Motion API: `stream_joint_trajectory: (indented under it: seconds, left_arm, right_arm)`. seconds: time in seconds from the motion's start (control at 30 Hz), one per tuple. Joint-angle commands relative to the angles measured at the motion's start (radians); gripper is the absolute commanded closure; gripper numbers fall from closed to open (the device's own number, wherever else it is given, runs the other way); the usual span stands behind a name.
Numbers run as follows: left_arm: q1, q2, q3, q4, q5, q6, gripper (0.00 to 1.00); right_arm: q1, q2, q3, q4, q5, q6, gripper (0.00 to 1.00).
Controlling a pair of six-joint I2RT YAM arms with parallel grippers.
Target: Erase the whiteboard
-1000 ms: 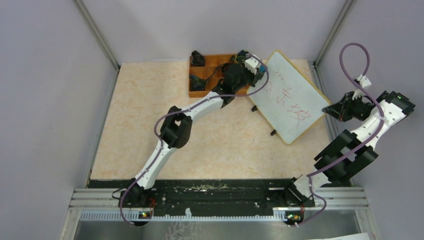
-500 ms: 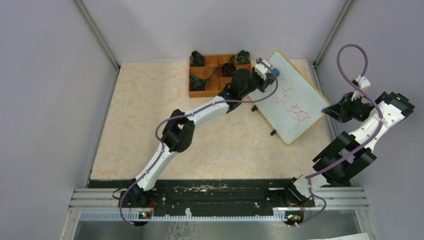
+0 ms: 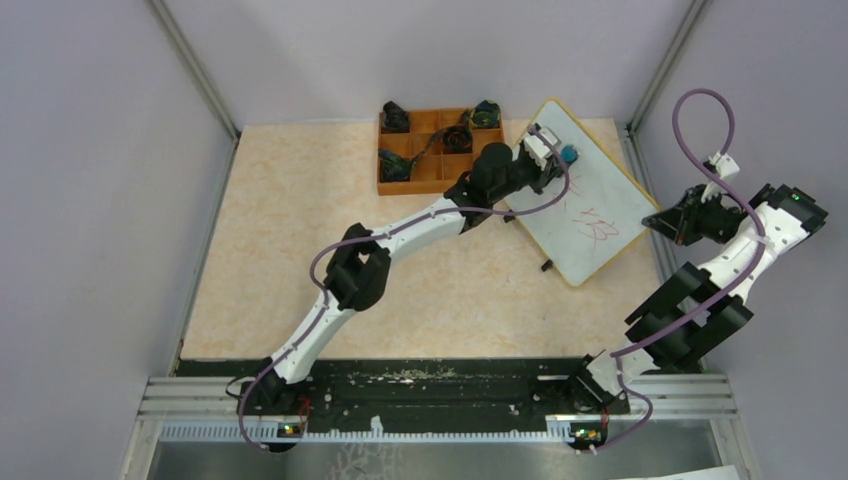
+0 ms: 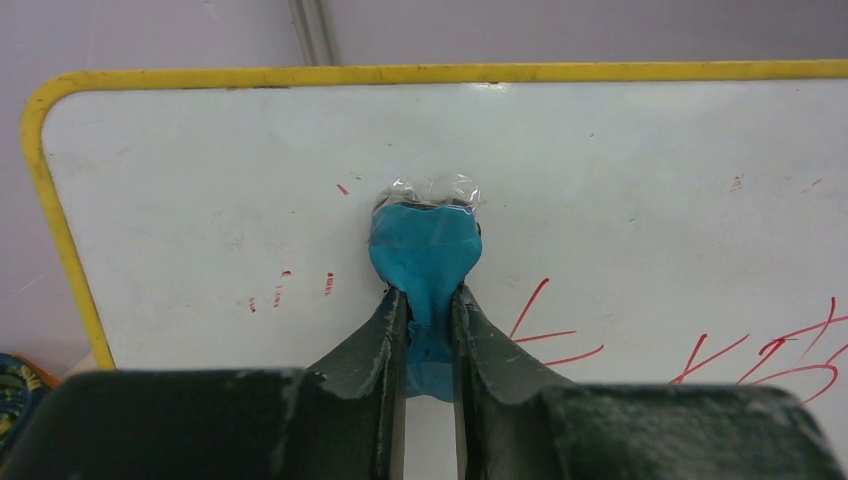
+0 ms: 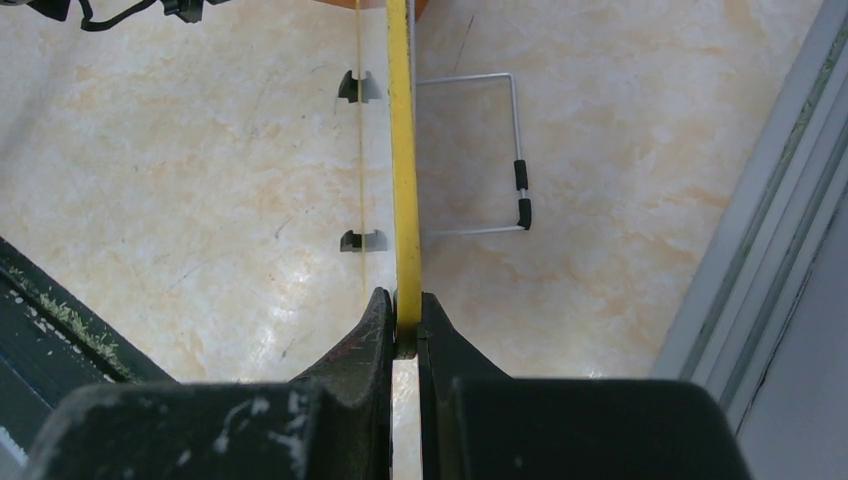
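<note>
The whiteboard [image 3: 590,205] stands tilted at the back right of the table, white with a yellow frame [image 4: 300,76]. Red handwritten marks [image 3: 597,228] cover its lower half, and faint red specks remain on the upper part [image 4: 290,288]. My left gripper [image 4: 428,296] is shut on a blue eraser pad [image 4: 425,250] pressed against the board near its top [image 3: 568,155]. My right gripper [image 5: 404,322] is shut on the board's yellow edge [image 5: 402,180] at the right side [image 3: 668,222], holding the board.
An orange compartment tray [image 3: 415,150] with dark objects in it sits just left of the board. The board's wire stand [image 5: 490,150] and black feet [image 5: 360,88] rest on the beige tabletop. A grey corner post [image 3: 655,70] and wall rise close on the right.
My left arm has swept the blue pad rightward across the top of the board, and the red marks in the upper part are gone. The right gripper has stayed on the edge.
</note>
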Motion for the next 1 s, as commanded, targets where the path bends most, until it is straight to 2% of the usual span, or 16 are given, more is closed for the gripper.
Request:
stream_joint_trajectory:
  seconds: [0.0, 0.27, 0.47, 0.97]
  left_arm:
    - [0.03, -0.004, 0.055, -0.01, -0.05, 0.033, 0.97]
    - [0.104, 0.017, 0.069, -0.02, -0.073, 0.0, 0.96]
    - [0.12, 0.042, 0.074, -0.03, -0.069, -0.001, 0.96]
    - [0.014, 0.028, 0.067, -0.018, 0.031, 0.007, 0.95]
  right_arm:
    - [0.049, 0.001, -0.05, -0.041, 0.19, -0.121, 1.0]
    - [0.05, 0.006, -0.048, -0.04, 0.187, -0.122, 1.0]
    - [0.05, 0.012, -0.043, -0.04, 0.183, -0.116, 1.0]
    - [0.052, 0.016, -0.036, -0.04, 0.181, -0.102, 1.0]
